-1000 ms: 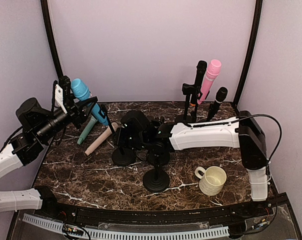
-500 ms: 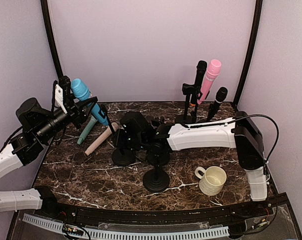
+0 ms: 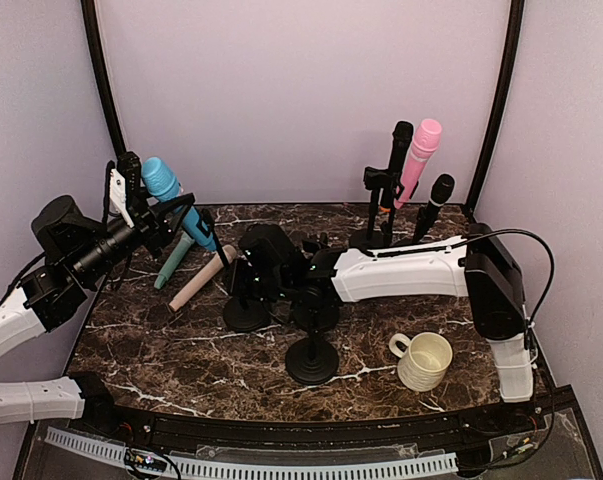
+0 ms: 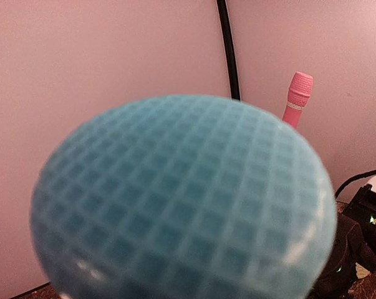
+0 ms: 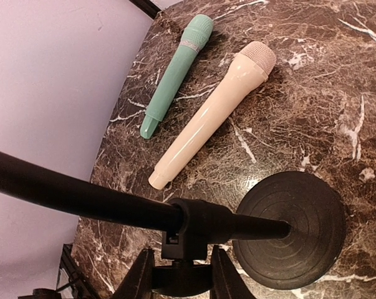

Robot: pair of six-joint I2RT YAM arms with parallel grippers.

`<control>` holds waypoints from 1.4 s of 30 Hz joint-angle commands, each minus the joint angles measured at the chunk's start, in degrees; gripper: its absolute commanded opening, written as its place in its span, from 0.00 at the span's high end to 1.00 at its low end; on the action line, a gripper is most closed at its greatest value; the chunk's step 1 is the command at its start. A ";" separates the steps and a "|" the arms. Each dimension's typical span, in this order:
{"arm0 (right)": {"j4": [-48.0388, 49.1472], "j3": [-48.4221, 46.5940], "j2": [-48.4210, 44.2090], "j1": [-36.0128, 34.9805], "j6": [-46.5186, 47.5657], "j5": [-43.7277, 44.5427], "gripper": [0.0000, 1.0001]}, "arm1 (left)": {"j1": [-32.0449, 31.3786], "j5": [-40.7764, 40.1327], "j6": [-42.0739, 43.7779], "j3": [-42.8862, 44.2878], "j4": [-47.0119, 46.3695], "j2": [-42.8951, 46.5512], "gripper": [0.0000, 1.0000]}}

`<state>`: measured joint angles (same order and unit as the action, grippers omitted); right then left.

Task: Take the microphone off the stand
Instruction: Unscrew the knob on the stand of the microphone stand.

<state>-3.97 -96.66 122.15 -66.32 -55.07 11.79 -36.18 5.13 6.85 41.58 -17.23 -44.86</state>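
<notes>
- One marble counter carries everything. Nothing loose on it has moved in the last second: the cream microphone and the green microphone lie side by side beyond the stand.
- Reaching across the counter, the right arm has slid a little to its own left and now sits over the stand.
- Flat on its round base, the stand has not shifted, and its pole slants up and away toward the left side.
- Up at the left edge, the blue microphone is held tilted, head uppermost, where it was a second ago. Its head fills the left wrist view. I cannot tell whether the stand's clip still has its handle.
- Unchanged, the left pincer grips the blue microphone's handle.
- The real change is at the right pincer. Its jaws have narrowed, and the fingers now hug the stand's joint block from both sides. That looks like bracing, so the stand should stay put when the left arm draws the microphone free.
</notes>
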 commanded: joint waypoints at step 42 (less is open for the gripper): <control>10.33 1.00 3.89 -8.55 68.67 36.80 1.00 | 0.42 -1.72 2.10 0.34 -0.78 -0.40 0.90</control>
<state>0.10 -96.73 125.49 -73.76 3.38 43.99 -36.23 5.96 6.63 41.58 -17.50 -45.25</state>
